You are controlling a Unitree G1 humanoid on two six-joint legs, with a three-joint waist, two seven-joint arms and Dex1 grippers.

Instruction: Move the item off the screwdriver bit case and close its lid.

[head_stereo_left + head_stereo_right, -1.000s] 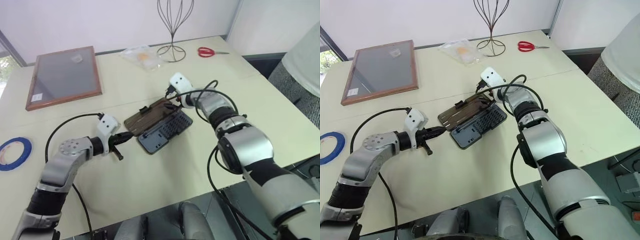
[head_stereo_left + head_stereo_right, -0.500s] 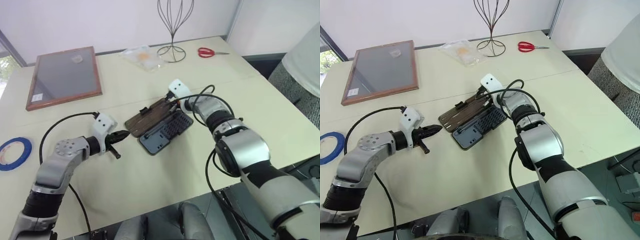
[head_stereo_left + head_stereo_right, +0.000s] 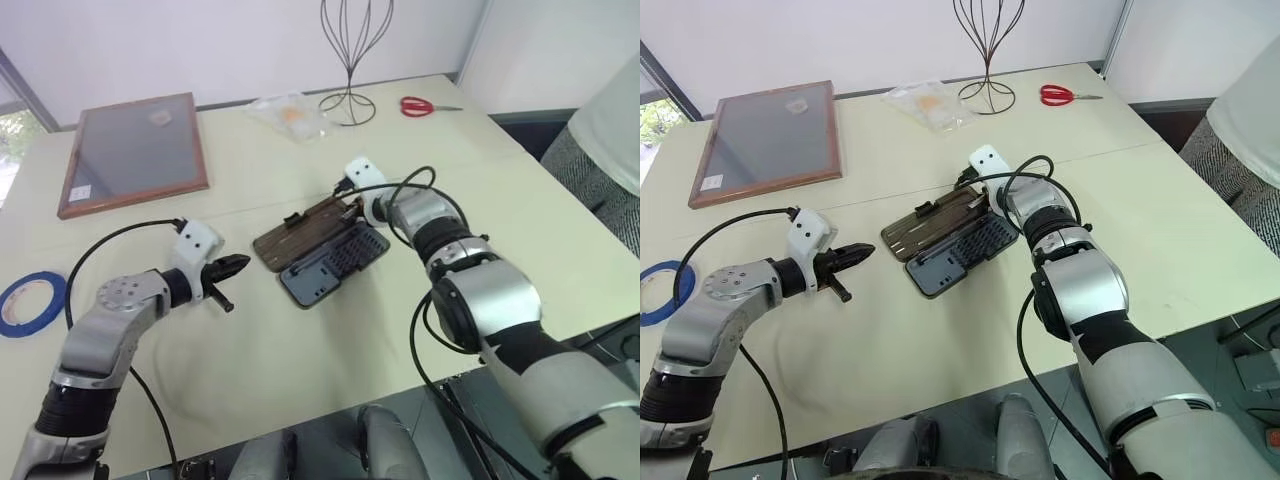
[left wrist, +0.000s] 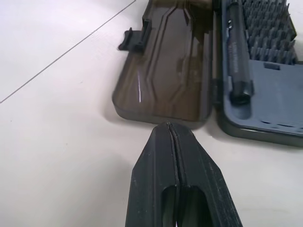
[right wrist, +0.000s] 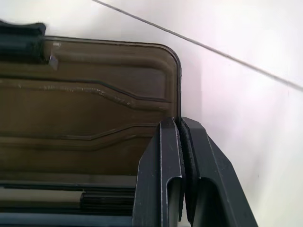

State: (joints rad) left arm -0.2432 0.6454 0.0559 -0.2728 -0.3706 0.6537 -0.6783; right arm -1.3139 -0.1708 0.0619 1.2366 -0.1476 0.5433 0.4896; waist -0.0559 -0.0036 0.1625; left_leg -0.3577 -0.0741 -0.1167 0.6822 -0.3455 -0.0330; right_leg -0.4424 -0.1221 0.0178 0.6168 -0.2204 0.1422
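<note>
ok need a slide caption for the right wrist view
Right gripper, shut, at the edge of the open smoky-brown lid lying flat on the table.

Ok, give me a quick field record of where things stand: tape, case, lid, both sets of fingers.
tape: blue ring lies on the table's left edge, far from the case
case: grey tray open, bits exposed
lid: smoky-brown lid lies flat open beside the tray, not closed
left gripper: fingers shut, empty, short of the lid's near end
right gripper: fingers shut at the lid's far corner; grip on the edge unclear
</note>
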